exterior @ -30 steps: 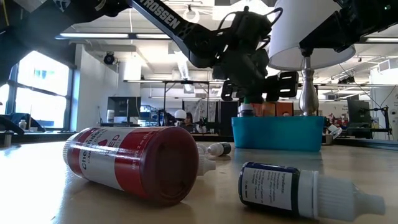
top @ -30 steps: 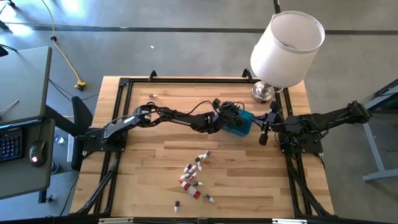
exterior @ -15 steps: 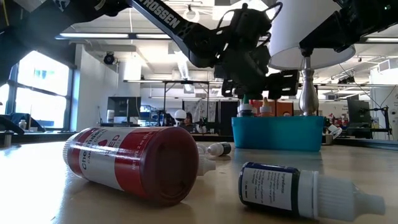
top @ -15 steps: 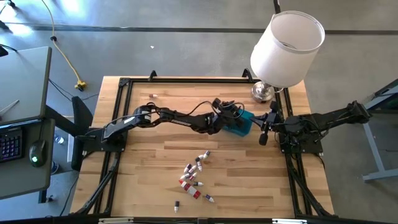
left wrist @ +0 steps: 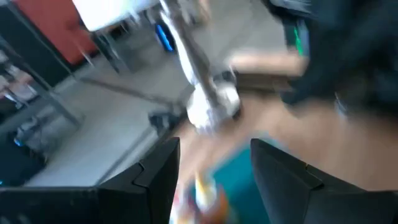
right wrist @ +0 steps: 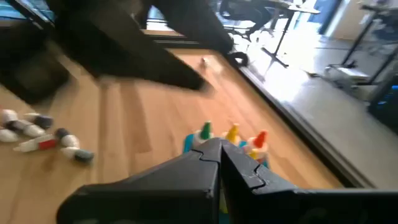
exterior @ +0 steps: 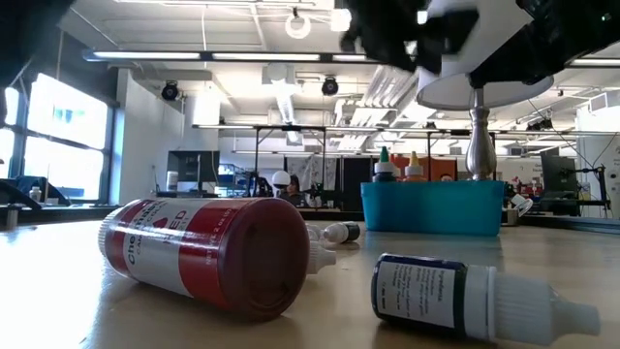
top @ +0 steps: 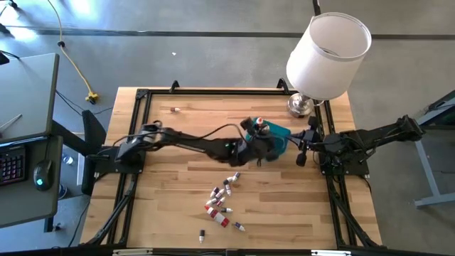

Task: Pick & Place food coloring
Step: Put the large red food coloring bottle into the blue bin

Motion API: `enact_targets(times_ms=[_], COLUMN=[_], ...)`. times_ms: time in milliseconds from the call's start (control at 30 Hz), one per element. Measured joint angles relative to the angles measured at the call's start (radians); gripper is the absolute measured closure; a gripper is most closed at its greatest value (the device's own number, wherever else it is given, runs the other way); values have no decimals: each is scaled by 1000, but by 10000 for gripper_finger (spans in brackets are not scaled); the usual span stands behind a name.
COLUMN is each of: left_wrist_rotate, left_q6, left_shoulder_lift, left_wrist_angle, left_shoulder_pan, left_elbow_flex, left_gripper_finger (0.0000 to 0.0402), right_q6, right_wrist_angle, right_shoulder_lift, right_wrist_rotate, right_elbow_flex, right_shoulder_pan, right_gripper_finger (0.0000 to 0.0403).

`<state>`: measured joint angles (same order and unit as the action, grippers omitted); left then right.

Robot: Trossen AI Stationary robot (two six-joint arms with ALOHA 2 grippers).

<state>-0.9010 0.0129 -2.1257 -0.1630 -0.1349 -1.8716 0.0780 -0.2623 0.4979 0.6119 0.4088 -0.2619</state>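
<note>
With the left gripper (top: 264, 153) seen empty beside the teal bin (top: 279, 136), jaws apart, another bottle (top: 229, 184) was judged due, the right gripper (right wrist: 219, 163) parked shut.

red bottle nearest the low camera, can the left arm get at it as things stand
Probably yes. The red bottle lies on its side on open table with nothing over it, and the left end effector is open and empty by the teal bin, not far from the bottle cluster.
</note>
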Motion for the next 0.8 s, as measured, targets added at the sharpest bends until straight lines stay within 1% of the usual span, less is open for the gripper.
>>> enact_targets(times_ms=[33, 67, 100, 167, 233, 300, 333, 400, 433, 467, 500, 533, 567, 633, 700, 733, 800], left_wrist_rotate=[0, 9, 42, 124, 256, 405, 481, 639, 699, 736, 758, 770, 777, 795, 820, 844, 926], left_q6=[-49, -117, -198, -399, -597, -743, -772, -770, -762, -765, -802, -890, -1018, -1321, -1571, -1646, -1749], left_shoulder_lift=[32, 46, 64, 95, 100, 98, 98, 94, 87, 80, 73, 71, 72, 72, 66, 59, 46], left_wrist_angle=[-136, -231, -317, -540, -676, -825, -859, -881, -886, -896, -911, -917, -903, -906, -951, -939, -914], left_shoulder_pan=[-22, -43, -62, -99, -130, -159, -173, -204, -220, -236, -251, -264, -270, -273, -283, -289, -298], left_elbow_flex=[-11, -34, -53, -84, -126, -164, -173, -169, -159, -148, -137, -124, -111, -90, -72, -62, -38], left_gripper_finger=[211, 211, 211, 211, 211, 211, 211, 211, 211, 211, 211, 211, 211, 211, 211, 211, 211], right_q6=[7, 13, 16, 19, 19, 19, 19, 19, 18, 18, 19, 20, 24, 30, 29, 30, 30], right_wrist_angle=[0, 2, 4, 10, 14, 16, 15, 17, 16, 14, 15, 16, 15, 16, 19, 20, 20], right_shoulder_lift=[0, 0, 0, 2, 3, 7, 7, 12, 12, 13, 16, 18, 19, 19, 19, 19, 19], right_wrist_rotate=[-16, -27, -32, -31, -18, -15, -17, -19, -18, -19, -18, -18, -18, -17, -18, -17, -18], right_elbow_flex=[0, 0, 0, 0, 0, 0, 0, 0, 0, 0, 0, 0, 0, 0, 0, 0, 0], right_shoulder_pan=[0, 0, 0, 0, 0, 0, 0, 0, 0, 0, 0, 0, 0, 0, 0, 0, 0], right_gripper_finger=[403, 403, 403, 403, 403, 403, 403, 403, 403, 403, 403, 403, 403, 403, 403, 403, 403])
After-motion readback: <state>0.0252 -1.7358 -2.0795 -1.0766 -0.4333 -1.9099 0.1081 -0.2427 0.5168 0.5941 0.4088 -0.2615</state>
